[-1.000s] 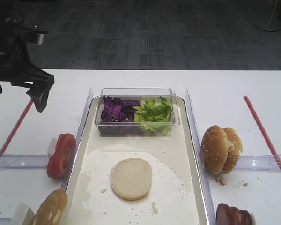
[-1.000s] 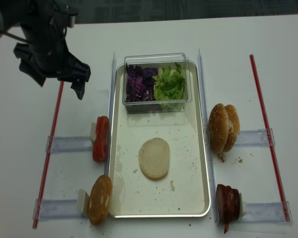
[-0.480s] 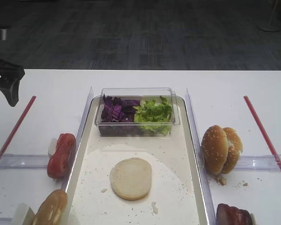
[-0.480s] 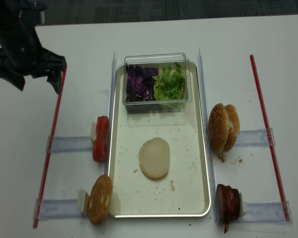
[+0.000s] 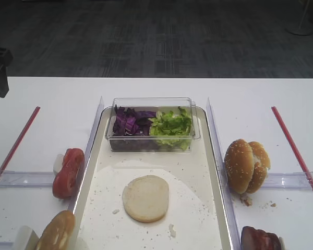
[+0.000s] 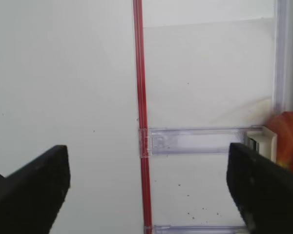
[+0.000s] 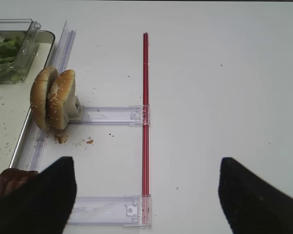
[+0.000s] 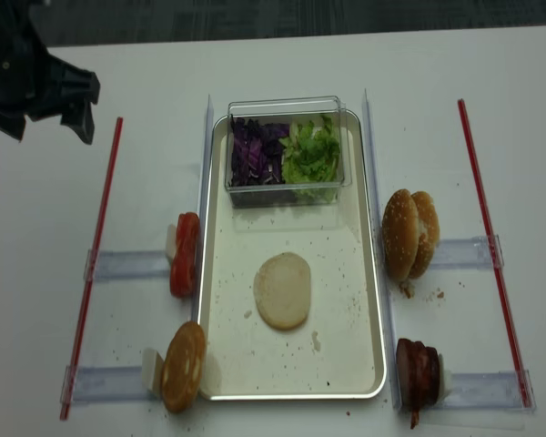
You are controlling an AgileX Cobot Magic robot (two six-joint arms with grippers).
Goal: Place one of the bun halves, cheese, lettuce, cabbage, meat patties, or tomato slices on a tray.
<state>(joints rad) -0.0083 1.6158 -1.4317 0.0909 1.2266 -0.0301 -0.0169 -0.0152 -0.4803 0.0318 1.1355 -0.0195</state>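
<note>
Already the flat round pale-cream bun half [image 8: 283,290] is lying on the off-white crumb-speckled bottom of the large shallow silver-rimmed tray [image 8: 375,273], well apart from the left claw [image 8: 47,96], which is hanging over the white table [image 8: 36,228] far off to the tray's left with its dark fingers [image 6: 31,187] spread wide and carrying nothing. Judging by this, the placing is looking done; the right claw [image 7: 145,195] is hovering well away from the sesame-seeded golden bun pair [image 7: 52,97], likewise spread and gripping nothing.
</note>
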